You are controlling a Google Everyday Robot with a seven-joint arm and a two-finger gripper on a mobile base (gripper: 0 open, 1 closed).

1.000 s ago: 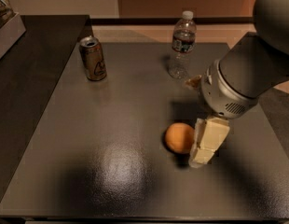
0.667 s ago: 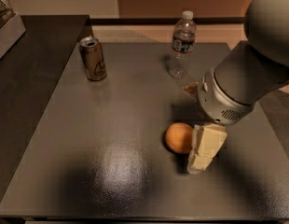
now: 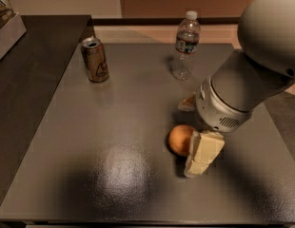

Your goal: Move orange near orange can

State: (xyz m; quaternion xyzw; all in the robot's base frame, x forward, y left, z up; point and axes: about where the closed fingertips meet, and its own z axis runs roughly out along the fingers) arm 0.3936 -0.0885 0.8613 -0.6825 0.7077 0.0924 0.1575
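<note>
Claw (image 3: 191,137) lower, wide around orange (image 3: 179,139)

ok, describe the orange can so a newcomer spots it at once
On the grey tabletop, look to the far-left corner, away from the end effector beside the round matte orange fruit. The brownish-orange metal drink can stands upright there; unlike the clear plastic water bottle, it's short, opaque, silver-rimmed.

single camera | high, angled down across table (image 3: 114,175) | close range | claw (image 3: 202,152) near, lower right of frame
</note>
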